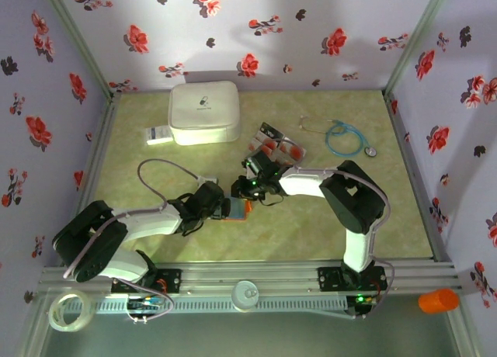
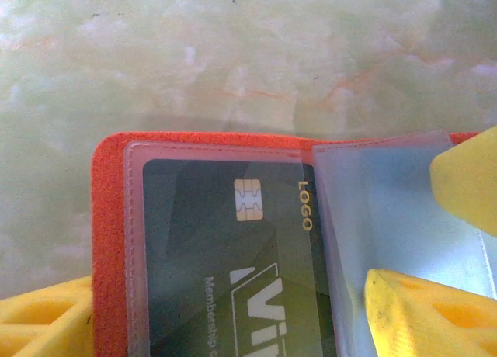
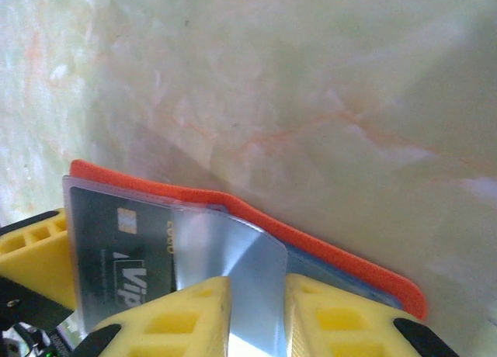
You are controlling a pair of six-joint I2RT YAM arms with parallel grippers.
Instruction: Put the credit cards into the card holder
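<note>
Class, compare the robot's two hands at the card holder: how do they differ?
The left hand spreads wide astride the card holder; the right hand is nearly closed. The right hand has its fingers slightly apart at a clear sleeve; whether the left hand clamps anything is unclear. Both have yellow fingers and work the same holder.

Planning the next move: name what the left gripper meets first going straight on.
The card holder, lying open between the fingers of the left gripper; past its orange edge, probably the table, though depth is unclear.
</note>
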